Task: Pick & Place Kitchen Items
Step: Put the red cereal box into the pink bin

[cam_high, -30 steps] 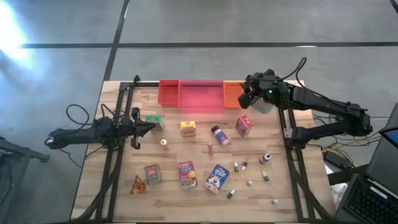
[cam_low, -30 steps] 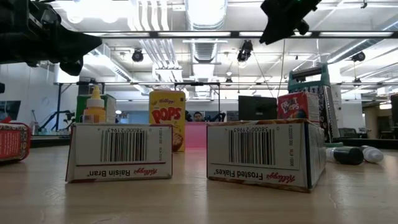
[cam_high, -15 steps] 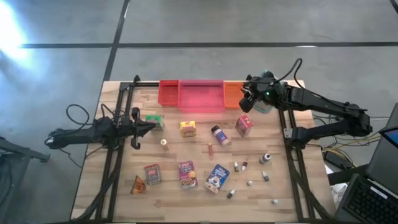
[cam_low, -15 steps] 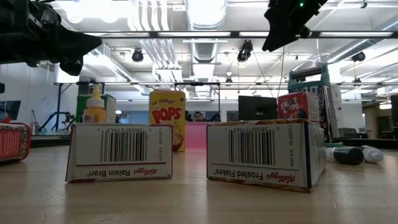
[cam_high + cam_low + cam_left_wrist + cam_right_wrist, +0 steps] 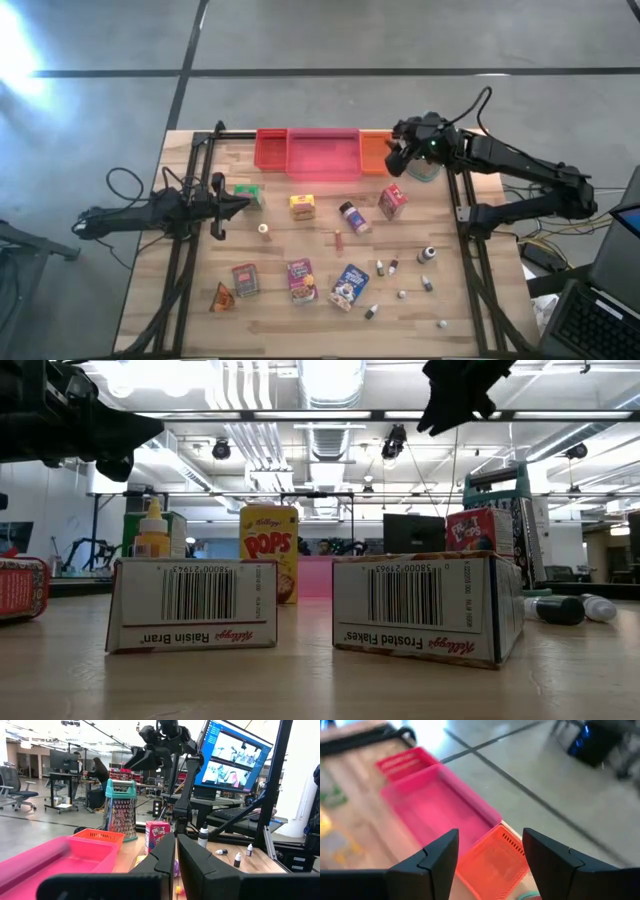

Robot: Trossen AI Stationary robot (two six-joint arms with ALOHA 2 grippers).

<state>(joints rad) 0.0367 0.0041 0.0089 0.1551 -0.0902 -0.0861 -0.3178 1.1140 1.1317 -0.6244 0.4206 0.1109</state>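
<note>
- High view: we find the right gripper (image 5: pixel 399 158) raised over the far right of the table (image 5: pixel 310 318), above the orange bin (image 5: pixel 373 152) that sits beside the pink bin (image 5: pixel 323 155) and red bin (image 5: pixel 271 148). We see nothing between its fingers. The left gripper (image 5: pixel 243 202) is raised at the left edge, just beside the green box (image 5: pixel 249 193), and waits. The kitchen items are spread across the boards: a yellow box (image 5: pixel 302 206), a small jar (image 5: pixel 352 216), a red box (image 5: pixel 392 201), a blue box (image 5: pixel 348 285), an orange wedge (image 5: pixel 221 297) and little bottles (image 5: pixel 427 255) towards the right
- We judge the step to be between placements: the right arm is empty-handed at the bins, and the next move calls for a descent on a fresh item; the red box is nearest
- That red box lies with its long axis skewed to the table edges, so the wrist would need turning to close across its narrow side
- Low view: the right gripper hangs high to the right of the standing Pops box (image 5: pixel 270 552); two boxes lie flat in front, long axes across the view, barcodes facing us
- Left wrist view: its fingers (image 5: pixel 162 857) are pressed together, holding nothing
- Right wrist view: the fingers (image 5: pixel 437 857) stand apart, empty, with the orange and pink bins below
</note>
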